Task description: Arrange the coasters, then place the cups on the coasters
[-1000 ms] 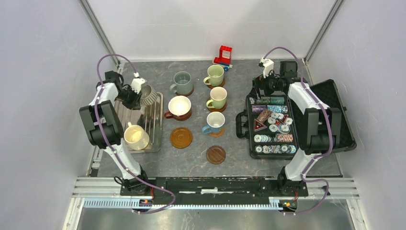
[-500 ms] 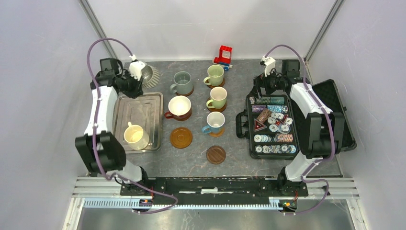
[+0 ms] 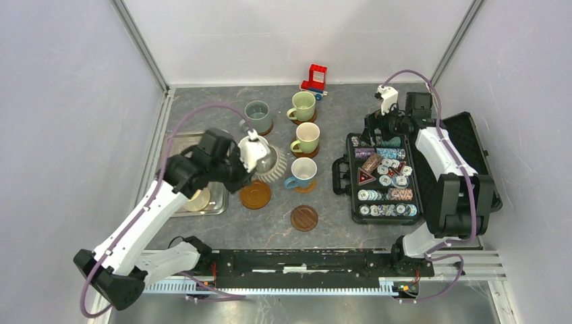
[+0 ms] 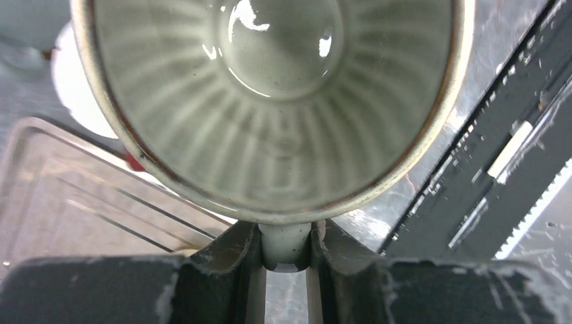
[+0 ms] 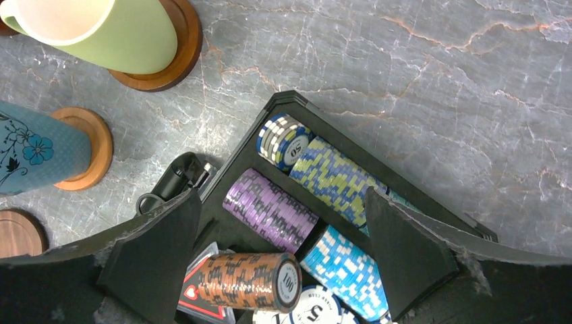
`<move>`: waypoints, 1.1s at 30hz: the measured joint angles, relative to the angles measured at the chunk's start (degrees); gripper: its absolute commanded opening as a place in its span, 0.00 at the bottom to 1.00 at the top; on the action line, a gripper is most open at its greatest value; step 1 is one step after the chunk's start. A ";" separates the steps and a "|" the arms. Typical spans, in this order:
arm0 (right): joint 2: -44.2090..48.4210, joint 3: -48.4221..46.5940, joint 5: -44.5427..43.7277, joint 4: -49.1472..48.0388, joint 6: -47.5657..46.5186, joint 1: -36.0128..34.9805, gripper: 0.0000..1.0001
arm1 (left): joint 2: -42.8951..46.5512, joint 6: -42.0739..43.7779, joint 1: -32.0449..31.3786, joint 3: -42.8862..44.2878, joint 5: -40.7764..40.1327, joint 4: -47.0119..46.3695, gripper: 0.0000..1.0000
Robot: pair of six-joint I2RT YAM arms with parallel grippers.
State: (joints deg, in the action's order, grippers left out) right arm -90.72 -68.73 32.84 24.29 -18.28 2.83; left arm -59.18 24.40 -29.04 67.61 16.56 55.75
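Note:
My left gripper (image 3: pixel 254 156) is shut on the handle of the ribbed grey cup (image 3: pixel 271 166), holding it tilted above the table just beyond an empty rimmed coaster (image 3: pixel 255 195). The left wrist view looks into the cup (image 4: pixel 276 101), its handle pinched at my gripper (image 4: pixel 285 244). A second bare coaster (image 3: pixel 304 218) lies nearer. A grey-green cup (image 3: pixel 257 116), two pale green cups (image 3: pixel 303 106) (image 3: pixel 307 138) and a blue-white cup (image 3: pixel 303 173) stand on coasters. The arm half hides a cream-yellow cup (image 3: pixel 197 200). My right gripper (image 5: pixel 283 229) is open over the chip case.
A metal tray (image 3: pixel 217 200) sits at the left under my left arm. An open black case of poker chips (image 3: pixel 383 177) fills the right side, its lid (image 3: pixel 479 158) lying flat. A red toy (image 3: pixel 313 77) stands at the back.
My left arm has swung the ribbed grey cup from the far left corner, beyond the tray, rightward and nearer to the middle by the empty coaster. The right gripper shifted slightly.

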 measured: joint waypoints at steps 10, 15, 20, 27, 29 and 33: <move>8.09 5.68 -1.11 -0.42 -0.04 0.02 0.98 | 0.13 -11.32 -21.77 -9.73 -11.43 -3.74 0.02; 9.27 7.67 -1.51 -0.57 0.00 0.02 0.98 | -1.14 -14.53 -28.44 -14.93 -16.50 -8.15 0.02; 9.27 7.69 -1.60 -1.11 0.17 0.00 0.98 | -4.81 -16.24 -34.07 -17.51 -19.17 -12.11 0.02; 9.27 7.69 -1.60 -1.38 0.46 0.00 0.98 | -10.43 -18.14 -37.33 -18.73 -19.45 -17.44 0.02; 9.27 7.69 -1.57 -1.38 0.48 0.02 0.98 | -12.63 -18.99 -37.38 -18.73 -19.47 -18.34 0.02; 9.27 7.72 -1.57 -1.42 0.48 0.02 0.98 | -16.76 -21.05 -37.73 -18.73 -19.61 -19.47 0.02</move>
State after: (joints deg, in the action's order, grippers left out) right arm -81.45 -61.01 31.27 22.87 -17.80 2.85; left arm -75.94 3.36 -66.76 48.88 -3.05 36.27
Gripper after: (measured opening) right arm 0.980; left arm 0.279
